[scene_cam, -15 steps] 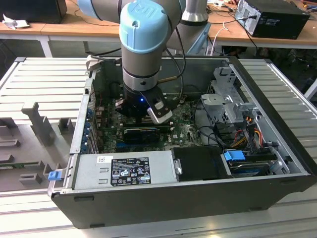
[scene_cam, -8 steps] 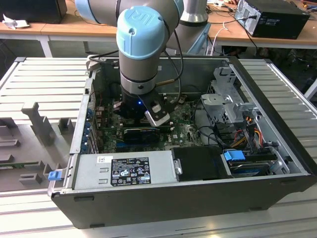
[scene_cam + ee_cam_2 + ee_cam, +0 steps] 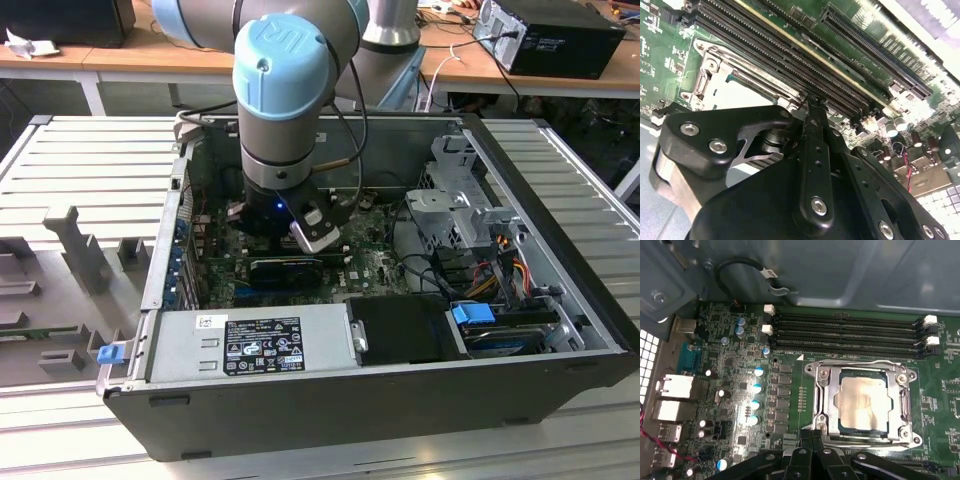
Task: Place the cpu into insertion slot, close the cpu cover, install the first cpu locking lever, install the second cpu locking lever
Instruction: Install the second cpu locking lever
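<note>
The arm reaches down into an open computer case [image 3: 330, 400] lying on a ribbed grey tabletop [image 3: 90, 160]. Inside, the case walls rise on all sides of the green motherboard [image 3: 730, 390]; the power supply box [image 3: 250, 345] lines the near wall in the exterior view, and a metal drive cage [image 3: 455, 200] with loose cables stands toward the exterior view's right, so the open room is the middle of the board.

In the first wrist view the insertion slot [image 3: 821, 390] sits just beside the long black memory slots [image 3: 845, 335]. The cpu [image 3: 862, 402] lies flat in it, its pale metal face showing through the square window of the cpu cover [image 3: 902, 400], which lies down over the socket around the chip. A thin lever [image 3: 860, 362] runs along the cover's edge nearest the memory slots.

The pincer [image 3: 812, 437] hangs just above the board at the socket's edge farthest from the memory slots, its black fingers [image 3: 802, 452] pressed together with no gap and nothing between them. In the second wrist view the closed fingertips [image 3: 812, 102] point at the board close to the memory slots [image 3: 790, 60], with the socket frame [image 3: 710, 80] beside them. The chip is near the tips, apart from them.
</note>
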`<state>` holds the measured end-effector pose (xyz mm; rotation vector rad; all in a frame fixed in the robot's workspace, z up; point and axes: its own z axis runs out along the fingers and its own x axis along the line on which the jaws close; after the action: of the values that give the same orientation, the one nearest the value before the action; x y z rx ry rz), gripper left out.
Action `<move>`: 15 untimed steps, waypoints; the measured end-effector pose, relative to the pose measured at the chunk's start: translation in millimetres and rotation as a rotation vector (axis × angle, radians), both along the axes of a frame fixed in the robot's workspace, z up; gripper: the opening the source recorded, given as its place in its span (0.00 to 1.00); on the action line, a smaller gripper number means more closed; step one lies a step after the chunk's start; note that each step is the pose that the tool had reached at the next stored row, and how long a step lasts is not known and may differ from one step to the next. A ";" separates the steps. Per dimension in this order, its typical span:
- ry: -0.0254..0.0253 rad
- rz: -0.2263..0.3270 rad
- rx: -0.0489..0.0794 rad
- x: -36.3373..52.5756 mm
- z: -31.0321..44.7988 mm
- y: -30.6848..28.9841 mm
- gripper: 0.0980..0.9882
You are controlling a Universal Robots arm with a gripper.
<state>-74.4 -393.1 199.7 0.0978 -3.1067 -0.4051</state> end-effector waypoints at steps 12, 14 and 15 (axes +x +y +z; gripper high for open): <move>0.0013 0.000 0.008 -5.3 19.7 6.6 0.01; 0.0013 0.000 0.008 -5.3 35.6 6.7 0.01; 0.0014 0.000 0.008 -5.3 43.4 6.6 0.01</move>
<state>-79.7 -386.5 243.1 0.0975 -3.1040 -0.4176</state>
